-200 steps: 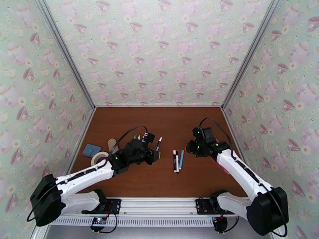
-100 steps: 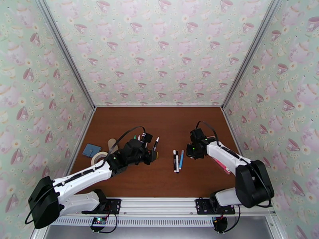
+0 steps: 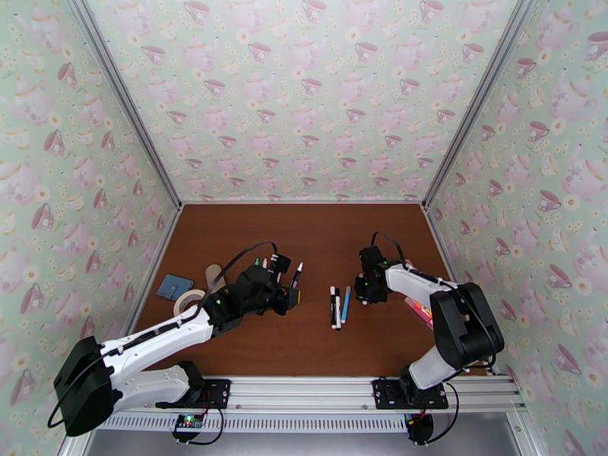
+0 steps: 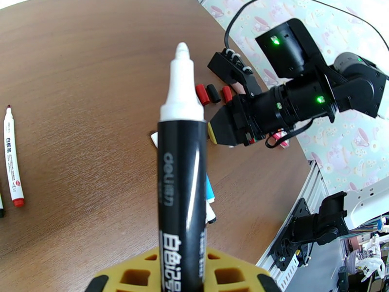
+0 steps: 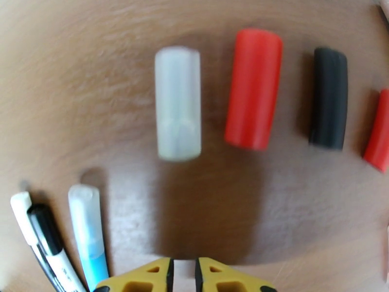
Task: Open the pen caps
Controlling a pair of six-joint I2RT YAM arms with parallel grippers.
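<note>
The table carries three pens at its centre, laid side by side and running lengthwise from the near edge towards the far edge. A row of four pen caps lies just right of them, beneath the right end effector. A pink packet lies near the right edge. The left end effector sits left of centre with the held pen in it. Two pens lie just behind it. A tape roll and a pad lie near the left edge, with the pad left of and behind the roll.
</note>
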